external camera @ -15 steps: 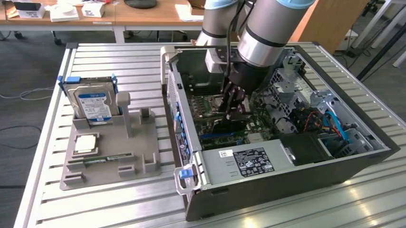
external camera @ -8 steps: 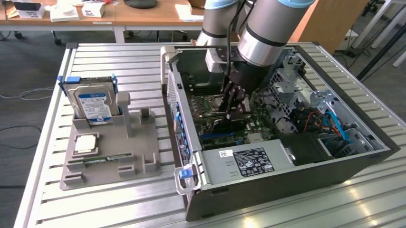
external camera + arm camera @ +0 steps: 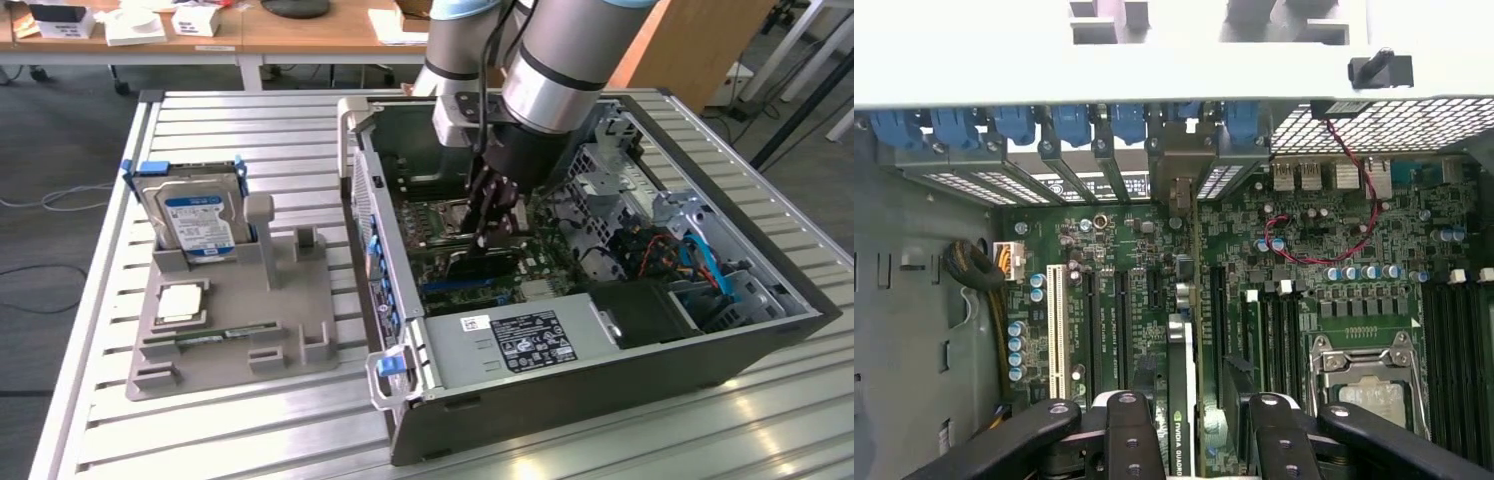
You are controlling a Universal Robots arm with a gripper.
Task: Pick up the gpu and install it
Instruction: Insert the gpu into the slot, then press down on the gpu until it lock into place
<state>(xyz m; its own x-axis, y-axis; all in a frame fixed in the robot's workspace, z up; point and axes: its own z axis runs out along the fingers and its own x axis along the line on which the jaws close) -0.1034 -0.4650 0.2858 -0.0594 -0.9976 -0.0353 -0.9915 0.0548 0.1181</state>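
ok so gripper (image 3: pixel 491 222) down inside open pc case (image 3: pixel 747 345), right over motherboard (image 3: pixel 1334 290). gpu (image 3: pixel 1182 390) standing on edge between fingers (image 3: pixel 1129 430), card running up toward rear slot brackets (image 3: pixel 1069 150), its metal bracket end sitting among them. jaws spread wide with one finger each side of card; can't tell if pads actually press it or just sit beside it. lower part of card cut off behind fingers in wrist view, and from exterior view arm covers most of it. hard drive (image 3: pixel 198 222) in holder tray (image 3: pixel 287 345) on exterior view's left, well apart.
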